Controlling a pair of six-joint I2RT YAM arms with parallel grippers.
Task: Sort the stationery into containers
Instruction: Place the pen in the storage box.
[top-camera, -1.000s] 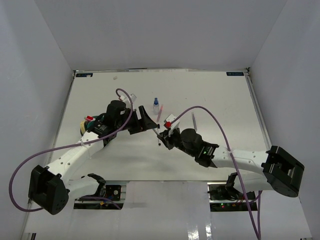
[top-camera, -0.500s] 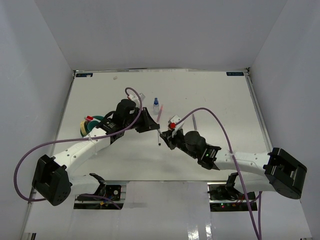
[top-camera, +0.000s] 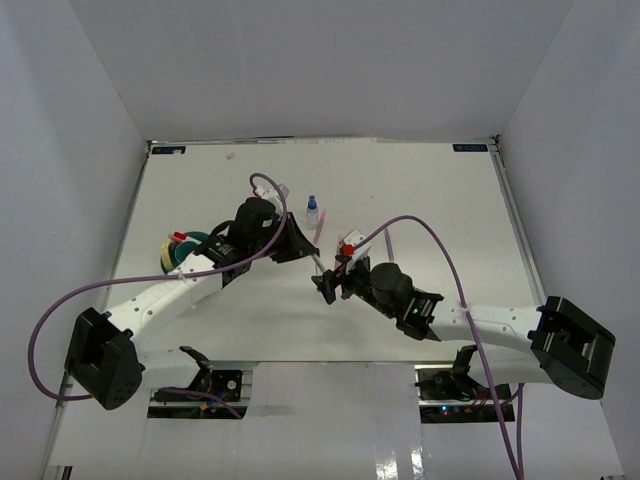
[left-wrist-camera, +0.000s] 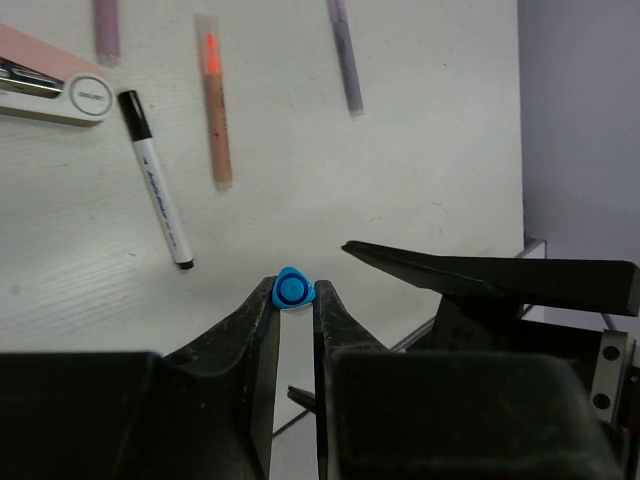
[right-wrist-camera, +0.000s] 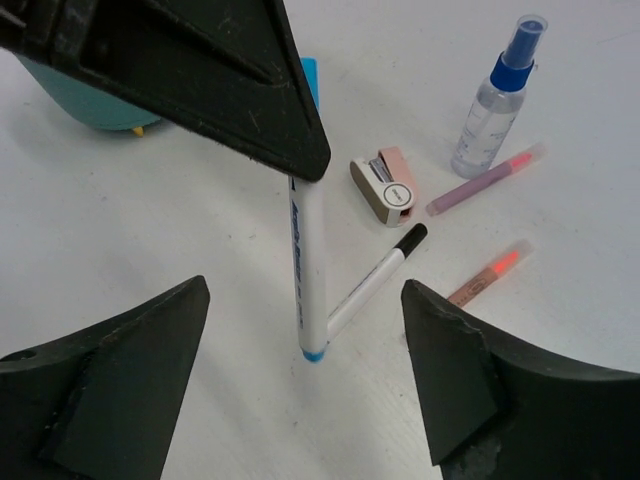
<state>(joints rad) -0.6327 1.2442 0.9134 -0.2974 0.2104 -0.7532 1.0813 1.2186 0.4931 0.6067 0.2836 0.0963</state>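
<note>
A white pen with a blue cap (right-wrist-camera: 308, 270) is held upright, its lower tip well above the table. My left gripper (left-wrist-camera: 292, 300) is shut on its top end (left-wrist-camera: 292, 290). One left finger (right-wrist-camera: 200, 70) shows at the top of the right wrist view. My right gripper (right-wrist-camera: 305, 370) is open, its fingers wide apart on either side of the pen's lower end and not touching it. From above, the two grippers, left (top-camera: 303, 248) and right (top-camera: 326, 285), meet at mid-table. The teal cup (top-camera: 186, 248) sits left of the left arm, its edge also seen from the right wrist (right-wrist-camera: 70, 100).
Beyond the pen lie a black-capped white marker (right-wrist-camera: 375, 280), a pink-white block (right-wrist-camera: 385, 185), a purple pen (right-wrist-camera: 485, 180), an orange-tipped pen (right-wrist-camera: 490, 270) and a blue-capped spray bottle (right-wrist-camera: 497, 100). A grey pen (top-camera: 388, 240) lies right of centre.
The left gripper came in and shut on the pen's top. The right gripper, shut on the pen before, has now opened and let go of it.
</note>
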